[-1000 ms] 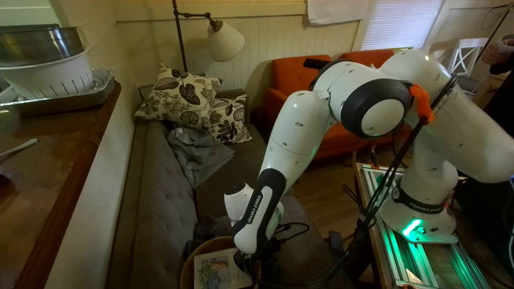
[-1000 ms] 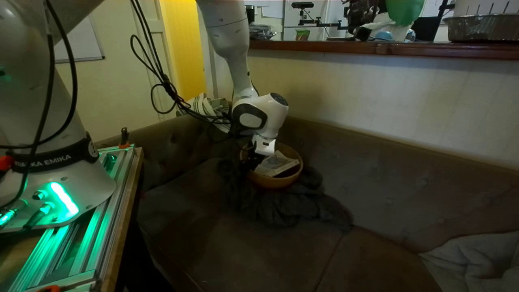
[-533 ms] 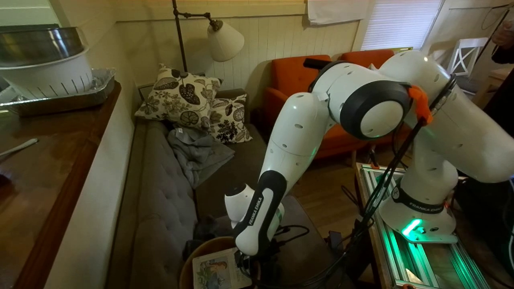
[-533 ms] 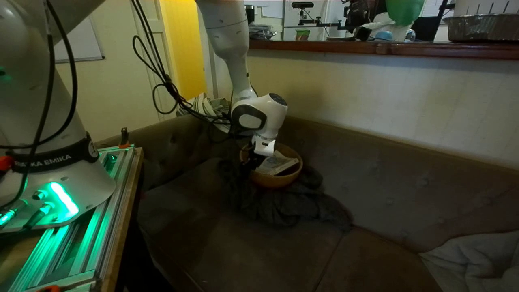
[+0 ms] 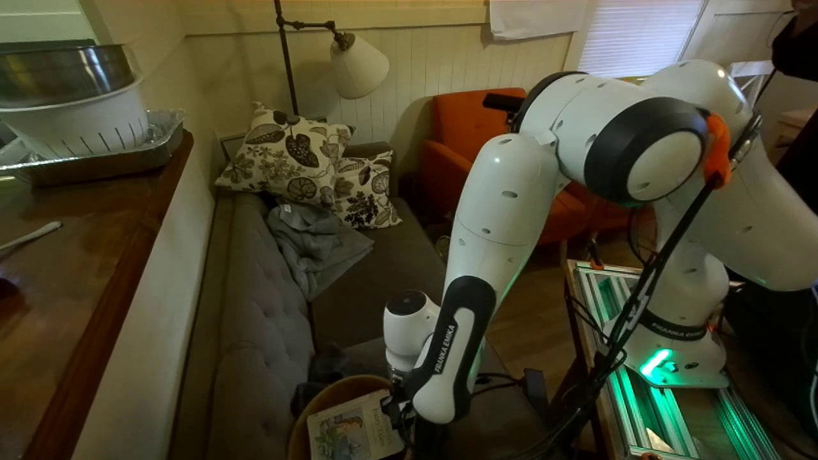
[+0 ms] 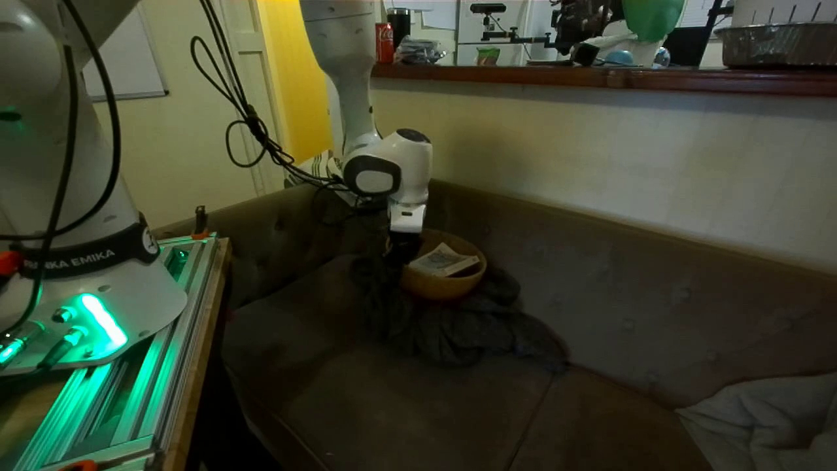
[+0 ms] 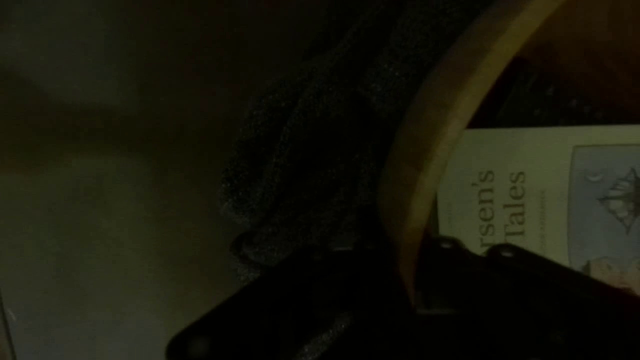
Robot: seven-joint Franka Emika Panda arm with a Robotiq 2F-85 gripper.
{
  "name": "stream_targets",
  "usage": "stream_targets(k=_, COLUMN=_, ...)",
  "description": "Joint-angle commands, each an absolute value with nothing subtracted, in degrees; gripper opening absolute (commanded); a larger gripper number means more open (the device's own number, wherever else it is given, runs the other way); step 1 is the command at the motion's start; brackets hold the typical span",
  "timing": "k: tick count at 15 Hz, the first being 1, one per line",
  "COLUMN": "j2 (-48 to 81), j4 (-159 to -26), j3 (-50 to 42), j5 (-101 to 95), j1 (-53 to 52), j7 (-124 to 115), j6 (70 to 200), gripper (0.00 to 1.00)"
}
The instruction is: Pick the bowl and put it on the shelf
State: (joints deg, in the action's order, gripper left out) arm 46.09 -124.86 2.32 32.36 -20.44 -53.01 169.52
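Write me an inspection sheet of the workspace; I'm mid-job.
Surface: sofa, dark cloth bunched on it.
Bowl: seemingly resting on the cloth; book inside.
Shelf: runs above the sofa's back; bowl not there yet.
Clutter: white container in foil tray, utensil and red can, all on the shelf.
Pincer: shut on the bowl's rim.
Cables: hang in loops beside the arm.
Surroundings: lamp, cushions, orange chair.

One wooden bowl [image 6: 437,288], two pillows [image 5: 297,150] (floral)
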Motion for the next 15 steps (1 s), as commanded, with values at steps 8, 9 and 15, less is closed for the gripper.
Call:
stream_targets(k=8, j2=27.7, j4=-146.5, j3=-1.4, j5=32.8, j1=-29.4, j7=-62.6, j6=185.2, gripper=0.04)
stream_targets(k=9, j2=25.7, j4=-148.3, j3=-2.5, j5=33.1, j1=-30.4, j7=-63.4, j6=186.2, gripper=0.04)
stream_targets(k=15, j2=13.7, j4=-155.7, j3=-2.6, j5=34.5, j1=-28.2, j7=-65.0, j6=189.4, gripper=0.04)
